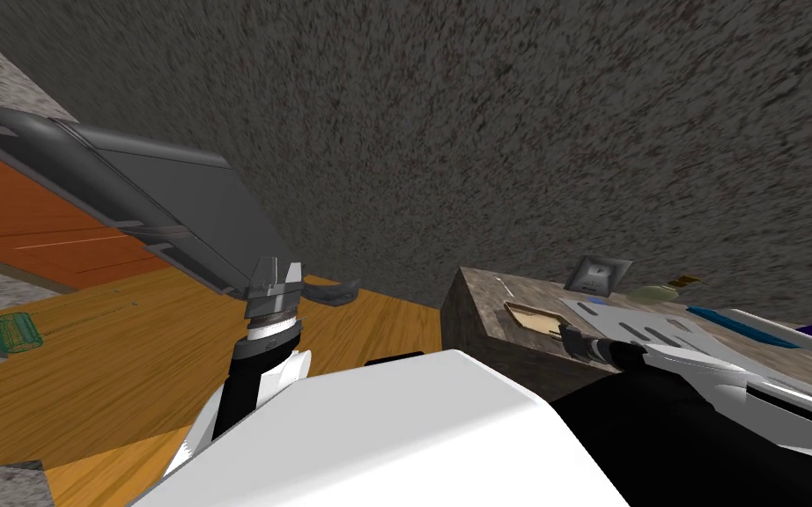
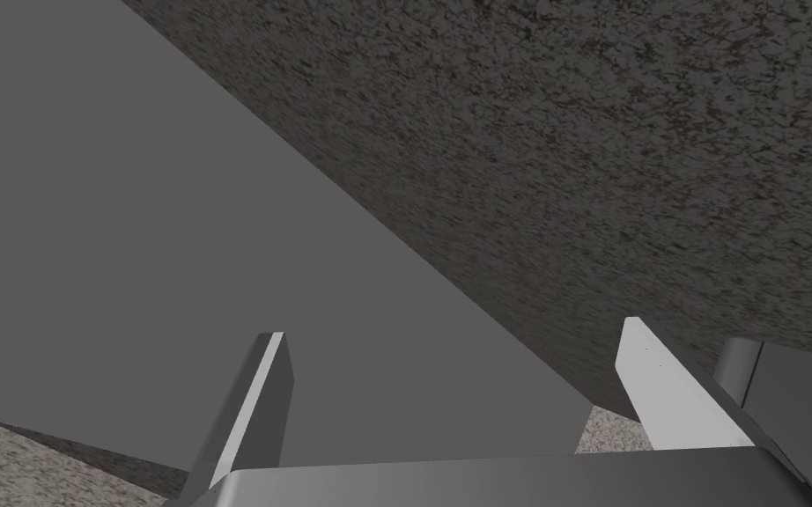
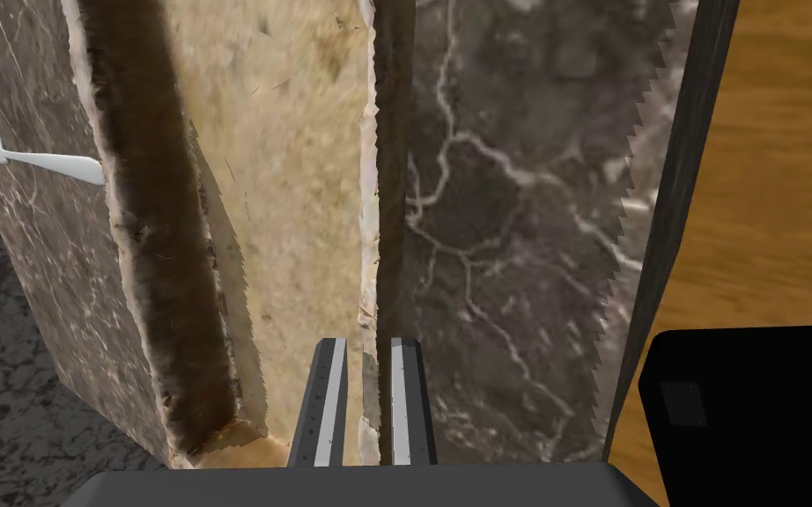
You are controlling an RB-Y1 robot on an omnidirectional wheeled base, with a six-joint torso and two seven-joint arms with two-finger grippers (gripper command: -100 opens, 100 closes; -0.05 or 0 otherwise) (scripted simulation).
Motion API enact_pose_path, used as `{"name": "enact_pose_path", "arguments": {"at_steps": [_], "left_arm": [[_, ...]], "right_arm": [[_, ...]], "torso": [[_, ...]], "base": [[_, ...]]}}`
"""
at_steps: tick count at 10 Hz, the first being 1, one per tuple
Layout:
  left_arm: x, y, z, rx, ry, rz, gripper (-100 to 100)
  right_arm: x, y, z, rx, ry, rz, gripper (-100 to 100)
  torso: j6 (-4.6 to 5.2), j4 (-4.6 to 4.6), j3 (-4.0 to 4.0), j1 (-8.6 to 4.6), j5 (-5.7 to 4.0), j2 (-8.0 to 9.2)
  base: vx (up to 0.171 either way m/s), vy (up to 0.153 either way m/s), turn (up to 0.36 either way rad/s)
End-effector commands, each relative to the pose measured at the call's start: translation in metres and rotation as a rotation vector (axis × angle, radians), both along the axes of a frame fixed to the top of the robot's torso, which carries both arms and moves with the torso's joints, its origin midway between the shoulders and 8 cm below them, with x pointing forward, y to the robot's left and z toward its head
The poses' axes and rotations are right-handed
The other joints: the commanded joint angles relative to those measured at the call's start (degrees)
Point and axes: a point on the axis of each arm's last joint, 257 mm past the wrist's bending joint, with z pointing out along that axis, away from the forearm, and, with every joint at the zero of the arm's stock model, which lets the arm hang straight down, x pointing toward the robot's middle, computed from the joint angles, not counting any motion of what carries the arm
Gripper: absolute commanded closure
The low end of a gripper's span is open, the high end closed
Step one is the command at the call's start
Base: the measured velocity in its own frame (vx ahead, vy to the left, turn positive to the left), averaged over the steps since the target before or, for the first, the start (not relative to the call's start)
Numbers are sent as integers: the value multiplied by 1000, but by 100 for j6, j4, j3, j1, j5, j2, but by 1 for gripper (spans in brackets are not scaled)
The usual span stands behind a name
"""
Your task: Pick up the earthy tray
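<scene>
The tray (image 3: 290,176) has a pale tan floor and dark brown rims, and it lies on a dark marbled table top (image 3: 501,220). In the head view the tray (image 1: 529,319) sits near the table's front left corner. My right gripper (image 3: 369,396) has its two fingers close together, one on each side of the tray's near rim. In the head view the right gripper (image 1: 570,338) is at the tray's right end. My left gripper (image 1: 274,275) is raised over the floor to the left, with its fingers (image 2: 673,387) open and nothing between them.
A white fork (image 3: 34,158) lies on the table beyond the tray. Farther right on the table (image 1: 483,339) stand a grey item (image 1: 600,275), a greenish item (image 1: 655,292) and a blue item (image 1: 734,323). A dark grey piece of furniture (image 1: 158,189) stands at the left, over the wooden floor (image 1: 131,370).
</scene>
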Motion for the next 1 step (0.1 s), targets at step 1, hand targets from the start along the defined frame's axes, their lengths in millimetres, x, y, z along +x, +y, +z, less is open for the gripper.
{"name": "enact_pose_path", "arguments": {"at_steps": [1], "left_arm": [[0, 0, 0, 0, 0, 0, 0]], "right_arm": [[0, 0, 0, 0, 0, 0, 0]], "torso": [[0, 0, 0, 0, 0, 0]], "base": [[0, 0, 0]]}}
